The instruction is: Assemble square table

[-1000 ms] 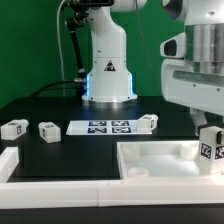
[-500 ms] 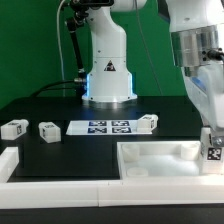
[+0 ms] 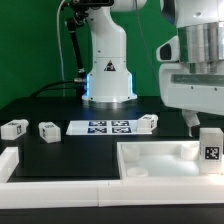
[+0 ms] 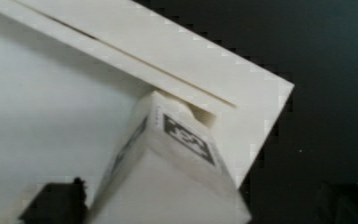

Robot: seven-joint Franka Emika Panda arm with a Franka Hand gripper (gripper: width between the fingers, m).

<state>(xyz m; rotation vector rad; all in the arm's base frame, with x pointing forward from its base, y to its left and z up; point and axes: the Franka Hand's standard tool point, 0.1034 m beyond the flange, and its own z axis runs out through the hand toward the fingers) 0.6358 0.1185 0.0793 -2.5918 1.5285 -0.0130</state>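
Fingertips (image 4: 55,202) stand wide apart, one on either side of the upright leg (image 3: 210,150). As we read the wrist view, neither touches it. The gripper (image 3: 203,123) hangs just above the leg and holds nothing. We find the leg planted in the corner of the tabletop (image 3: 160,153) at the exterior view's right, inside the raised rim; whether it is fully seated in its socket we cannot tell.

Hazards, as we judge them: a leg only partly seated could lean or topple if a finger brushes it as the arm lifts away, since the clearance on one side looks slim. We see nothing pinning the tabletop, so a sideways push might slide it and spoil later alignment.

Surface and room: a black table (image 3: 60,150) is edged by white border rails (image 3: 100,190) along the near side and the exterior view's left. On it lie a loose leg (image 3: 13,128), a second loose leg (image 3: 47,131) and a third loose leg (image 3: 147,123), the last just beside the marker board (image 3: 105,127). Behind stand the robot base (image 3: 107,60), glowing blue at its foot, and a green backdrop (image 3: 30,40).
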